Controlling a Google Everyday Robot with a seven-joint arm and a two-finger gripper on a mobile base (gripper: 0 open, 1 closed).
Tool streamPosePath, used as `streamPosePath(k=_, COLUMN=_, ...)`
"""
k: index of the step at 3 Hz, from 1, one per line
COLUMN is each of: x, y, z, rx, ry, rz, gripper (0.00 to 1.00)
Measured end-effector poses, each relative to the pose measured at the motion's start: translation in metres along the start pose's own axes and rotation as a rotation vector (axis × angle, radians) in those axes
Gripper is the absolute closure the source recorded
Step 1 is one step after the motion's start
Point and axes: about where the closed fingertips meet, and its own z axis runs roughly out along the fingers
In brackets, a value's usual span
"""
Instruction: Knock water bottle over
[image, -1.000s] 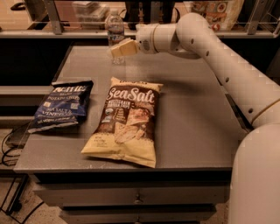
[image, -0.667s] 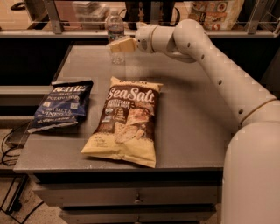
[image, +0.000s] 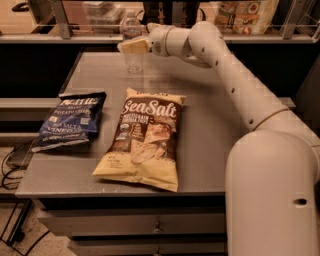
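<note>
Worktop (image: 210, 130) carries everything. Arm (image: 235, 75) reaches across it from the right to the far-left area. Sea Salt bag (image: 142, 140) lies flat mid-worktop w/ blue chip bag (image: 72, 120) to its left, both well apart from the action. Water bottle (image: 134, 61) stands upright near the far edge, not tipped. Pincer (image: 131, 47) sits at its mid-body, touching or v. close; wide or narrow, can't tell. Step: prob. closing on the bottle. Next needs a firm grip around the bottle.

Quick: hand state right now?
Hand: across the middle of the water bottle, far end of the table; open or closed cannot be told.
</note>
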Motion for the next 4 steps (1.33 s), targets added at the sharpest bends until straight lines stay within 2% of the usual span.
streamPosePath(k=1, x=-0.001, y=0.002, z=0.017, rx=-0.020, ry=0.031, rz=-0.029, gripper=0.41)
streamPosePath(k=2, x=-0.006, y=0.003, z=0.018, rx=-0.022, ry=0.062, rz=-0.063, gripper=0.65)
streamPosePath(k=3, x=-0.014, y=-0.001, z=-0.008, rx=0.000, ry=0.143, rz=-0.120, gripper=0.88)
streamPosePath(k=4, x=-0.020, y=-0.001, z=-0.047, rx=0.013, ry=0.278, rz=-0.184, gripper=1.00)
